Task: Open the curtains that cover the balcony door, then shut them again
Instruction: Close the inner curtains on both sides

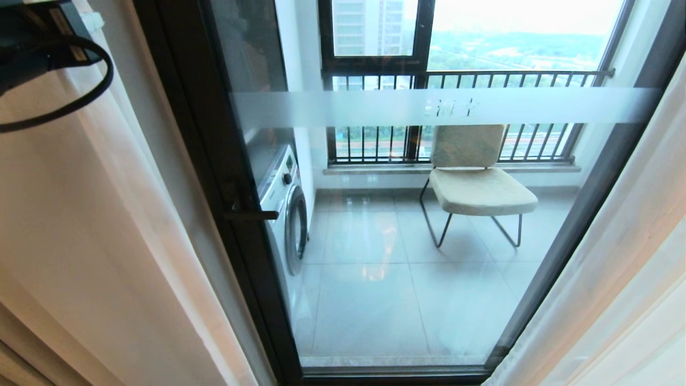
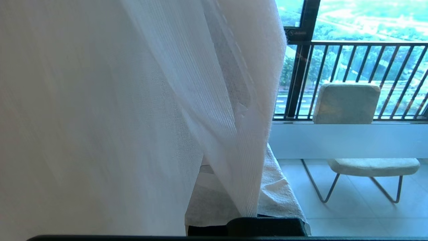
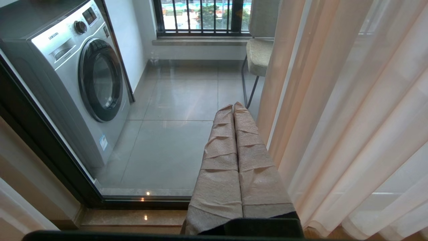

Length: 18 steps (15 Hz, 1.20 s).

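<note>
The curtains hang drawn apart on both sides of the balcony door (image 1: pixel 429 107), whose glass with its frosted band stands uncovered. The left sheer (image 1: pixel 96 241) fills the left of the head view, and the right sheer (image 1: pixel 616 300) hangs at the right edge. My left arm's wrist (image 1: pixel 37 48) shows at the top left, against the left sheer. In the left wrist view my left gripper (image 2: pixel 234 160) is shut on a fold of sheer (image 2: pixel 214 100), which hides its tips. My right gripper (image 3: pixel 233 107) is shut and holds nothing, low beside the right curtain (image 3: pixel 351 117).
Behind the glass stand a washing machine (image 1: pixel 286 214) on the left and a beige chair (image 1: pixel 477 187) before the black-barred railing window (image 1: pixel 482 80). The door's dark frame (image 1: pixel 214 203) carries a handle (image 1: pixel 251 214). A stone sill (image 3: pixel 133 217) runs along the door's foot.
</note>
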Tool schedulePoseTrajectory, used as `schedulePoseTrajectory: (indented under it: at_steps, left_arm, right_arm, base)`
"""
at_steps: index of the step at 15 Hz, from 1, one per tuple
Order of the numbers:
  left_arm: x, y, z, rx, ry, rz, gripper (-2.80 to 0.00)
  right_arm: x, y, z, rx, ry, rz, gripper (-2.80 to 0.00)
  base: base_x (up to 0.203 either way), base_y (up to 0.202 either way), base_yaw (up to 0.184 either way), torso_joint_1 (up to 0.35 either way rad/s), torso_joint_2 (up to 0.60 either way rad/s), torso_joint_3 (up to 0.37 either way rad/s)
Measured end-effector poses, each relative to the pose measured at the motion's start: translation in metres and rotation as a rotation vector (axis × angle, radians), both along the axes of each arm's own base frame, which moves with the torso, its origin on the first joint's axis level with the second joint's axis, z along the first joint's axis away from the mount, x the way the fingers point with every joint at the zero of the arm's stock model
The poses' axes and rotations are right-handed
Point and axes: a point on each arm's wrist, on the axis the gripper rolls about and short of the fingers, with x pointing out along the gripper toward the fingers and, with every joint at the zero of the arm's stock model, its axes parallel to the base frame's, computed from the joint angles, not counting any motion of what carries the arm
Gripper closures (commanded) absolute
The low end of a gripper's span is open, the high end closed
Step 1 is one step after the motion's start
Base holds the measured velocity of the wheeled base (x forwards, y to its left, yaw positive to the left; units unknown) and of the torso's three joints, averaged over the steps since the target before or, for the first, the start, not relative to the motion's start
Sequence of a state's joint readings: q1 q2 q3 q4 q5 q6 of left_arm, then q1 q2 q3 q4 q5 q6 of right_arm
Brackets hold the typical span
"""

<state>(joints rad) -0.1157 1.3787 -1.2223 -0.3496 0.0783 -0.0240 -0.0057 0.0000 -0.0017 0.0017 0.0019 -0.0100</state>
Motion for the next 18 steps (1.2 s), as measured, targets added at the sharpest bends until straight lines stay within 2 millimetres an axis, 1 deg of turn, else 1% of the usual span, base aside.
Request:
schedulePoseTrajectory:
  at_steps: [2, 4, 18]
  left_arm:
    - [0.0003, -0.0001, 0.0000, 0.000, 0.001, 0.000, 0.00]
    - [0.0005, -0.0001, 0.0000, 0.000, 0.000, 0.001, 0.00]
    - [-0.0046, -0.0094, 0.0014, 0.000, -0.005, -0.042, 0.00]
  right_arm:
    - [0.0000, 0.0000, 0.0000, 0.000, 0.000, -0.001, 0.00]
    - [0.0000, 0.0000, 0.0000, 0.000, 0.000, -0.001, 0.00]
    - [0.0000, 0.0000, 0.0000, 0.000, 0.000, -0.001, 0.00]
  base:
    - [0.000, 0.000, 0.000, 0.000, 0.00, 0.000]
    - [0.001, -0.119, 0.000, 0.004, 0.00, 0.005]
    - [0.000, -0.191, 0.000, 0.001, 0.00, 0.001]
